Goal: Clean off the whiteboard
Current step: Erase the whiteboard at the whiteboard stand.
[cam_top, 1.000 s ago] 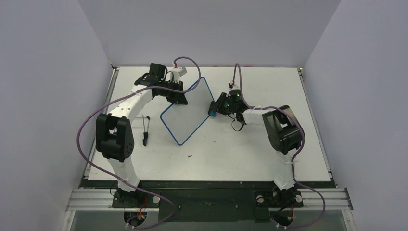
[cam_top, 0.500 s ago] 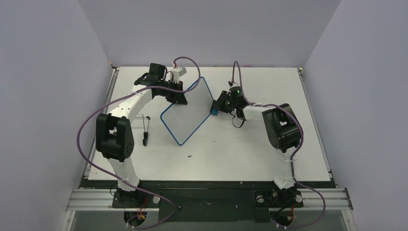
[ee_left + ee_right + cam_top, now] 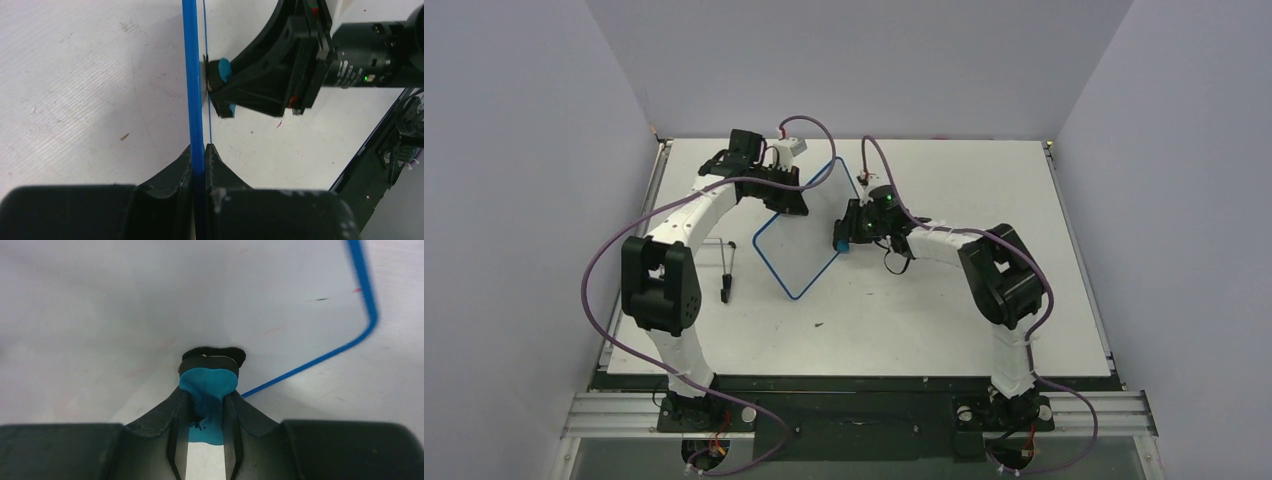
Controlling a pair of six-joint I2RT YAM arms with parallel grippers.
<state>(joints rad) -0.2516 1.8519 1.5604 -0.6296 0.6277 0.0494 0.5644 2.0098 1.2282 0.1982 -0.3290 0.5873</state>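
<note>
The whiteboard (image 3: 809, 225), white with a thin blue rim, is held tilted on edge above the table. My left gripper (image 3: 786, 205) is shut on its rim (image 3: 192, 100) at the board's far left side. My right gripper (image 3: 844, 238) is shut on the blue-and-black eraser (image 3: 840, 241), which presses against the board's face (image 3: 125, 305). In the right wrist view the blue eraser (image 3: 209, 385) sits between my fingers with its black pad on the board. In the left wrist view the eraser (image 3: 219, 80) touches the board from the right. No red writing shows.
A black-tipped marker (image 3: 727, 270) lies on the white table (image 3: 924, 300) left of the board. Grey walls close in the table at the back and both sides. Purple cables loop over both arms.
My right gripper has moved left with the eraser, from the board's right edge onto its face. The board has tilted slightly; my left gripper still holds it.
</note>
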